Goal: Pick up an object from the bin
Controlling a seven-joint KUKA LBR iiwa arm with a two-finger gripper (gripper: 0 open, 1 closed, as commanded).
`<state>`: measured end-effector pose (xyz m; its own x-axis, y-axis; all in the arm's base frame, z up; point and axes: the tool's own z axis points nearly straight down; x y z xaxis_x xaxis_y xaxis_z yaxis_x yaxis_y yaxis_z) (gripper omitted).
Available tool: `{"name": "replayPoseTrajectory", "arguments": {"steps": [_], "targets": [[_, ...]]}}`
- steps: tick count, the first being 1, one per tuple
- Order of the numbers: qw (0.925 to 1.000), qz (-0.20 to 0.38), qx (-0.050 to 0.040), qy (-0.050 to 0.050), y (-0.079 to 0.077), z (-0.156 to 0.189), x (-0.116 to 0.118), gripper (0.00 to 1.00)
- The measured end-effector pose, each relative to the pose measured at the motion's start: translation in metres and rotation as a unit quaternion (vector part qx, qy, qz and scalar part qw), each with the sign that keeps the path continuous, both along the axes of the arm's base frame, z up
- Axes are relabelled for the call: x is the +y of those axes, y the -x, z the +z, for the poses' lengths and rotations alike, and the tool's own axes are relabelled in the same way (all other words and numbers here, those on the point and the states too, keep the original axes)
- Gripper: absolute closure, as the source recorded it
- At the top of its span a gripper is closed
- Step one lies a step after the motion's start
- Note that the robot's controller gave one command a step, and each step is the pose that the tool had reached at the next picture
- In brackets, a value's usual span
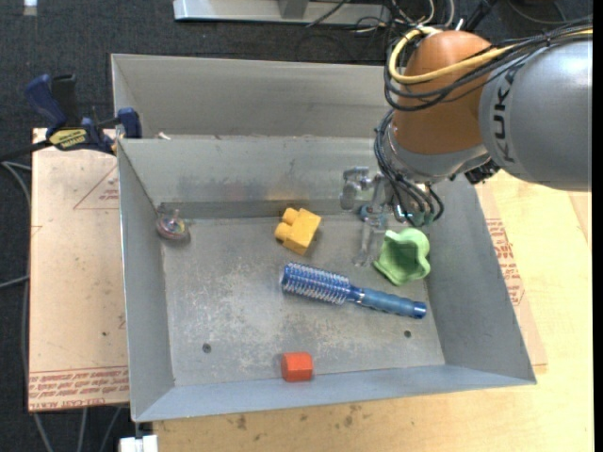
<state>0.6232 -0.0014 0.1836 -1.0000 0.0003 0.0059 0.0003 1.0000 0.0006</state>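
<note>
Currently my gripper (369, 241) is low in the bin (141, 281), over the right-hand back part of the floor, just left of a crumpled green cup-like thing (405, 258). Touching it or only beside it, I can't resolve. Open or closed, I can't tell either: my wrist and cables sit over it from this angle. Nothing is visibly gripped, so I'm not calling it a hold. The green thing is my best guess at the target, purely because it's nearest, and its soft wavy rim looks like the easy place to pinch. A blue hairbrush (350, 293) lies just in front, bristle head to the left, handle end close under the green thing, so it could snag on a lift. A yellow notched block (298, 229) sits to the left, apart from me. An orange-red cube (298, 366) by the front wall and a small round greyish thing (172, 226) at the back left are well clear. The items are spread out with no heap, so a straight vertical lift should do. Task judged not done: everything is on the floor.
</note>
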Motion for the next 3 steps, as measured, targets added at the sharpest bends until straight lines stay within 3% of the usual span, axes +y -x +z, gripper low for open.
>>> {"name": "replayPoseTrajectory", "arguments": {"steps": [1, 2, 3], "targets": [[0.9998, -0.020, 0.0005, -0.001, 0.022, -0.114, 0.013, 0.00], [0.9997, -0.020, -0.0095, 0.000, 0.018, -0.109, 0.012, 1.00], [0.9999, -0.012, -0.0073, -0.001, 0.055, 0.038, 0.035, 1.00]]}}
